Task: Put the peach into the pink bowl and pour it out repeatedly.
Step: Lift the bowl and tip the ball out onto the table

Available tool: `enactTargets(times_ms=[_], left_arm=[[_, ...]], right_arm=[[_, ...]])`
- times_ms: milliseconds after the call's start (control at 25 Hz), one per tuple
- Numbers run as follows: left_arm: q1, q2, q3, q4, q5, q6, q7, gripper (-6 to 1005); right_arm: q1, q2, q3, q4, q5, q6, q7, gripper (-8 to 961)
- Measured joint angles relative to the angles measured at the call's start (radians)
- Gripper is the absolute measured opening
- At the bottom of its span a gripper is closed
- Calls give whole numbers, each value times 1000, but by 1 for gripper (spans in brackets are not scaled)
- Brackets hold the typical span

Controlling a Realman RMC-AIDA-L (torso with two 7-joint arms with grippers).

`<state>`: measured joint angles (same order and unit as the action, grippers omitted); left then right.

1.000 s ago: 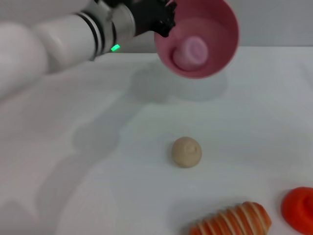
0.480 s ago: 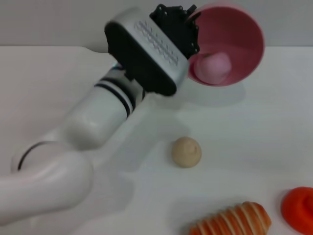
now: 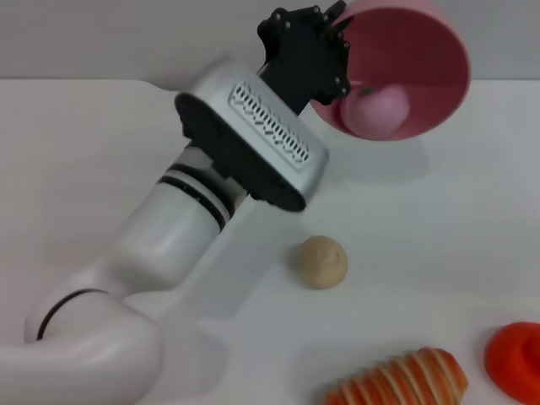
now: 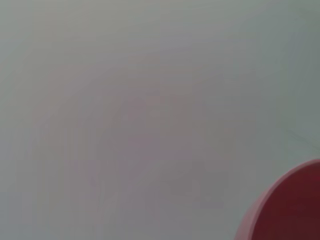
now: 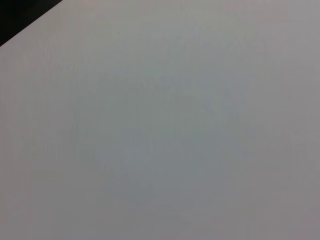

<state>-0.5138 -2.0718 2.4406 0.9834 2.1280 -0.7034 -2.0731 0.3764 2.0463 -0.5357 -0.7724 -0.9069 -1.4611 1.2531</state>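
My left gripper is shut on the rim of the pink bowl, holding it in the air above the far right part of the table. The bowl is tipped on its side with its mouth facing me. The peach lies inside against the bowl's low rim. A curved edge of the pink bowl also shows in a corner of the left wrist view. My right gripper is out of view; its wrist view holds only bare pale surface.
A beige ball with a nub sits on the white table in front of the bowl. A striped orange bread-like toy and a round red-orange object lie at the near right edge.
The left arm swung in over the table and carried the tipped bowl to the right. The peach slid from the bowl's middle toward its lower rim.
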Motion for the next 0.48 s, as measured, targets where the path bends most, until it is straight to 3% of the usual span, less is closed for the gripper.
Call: enactTargets(times_ms=[480], left_arm=[[1,-2,35,-20,54,-88,-3,42]], right_arm=[[4,2,1,13,0,4,0,524]])
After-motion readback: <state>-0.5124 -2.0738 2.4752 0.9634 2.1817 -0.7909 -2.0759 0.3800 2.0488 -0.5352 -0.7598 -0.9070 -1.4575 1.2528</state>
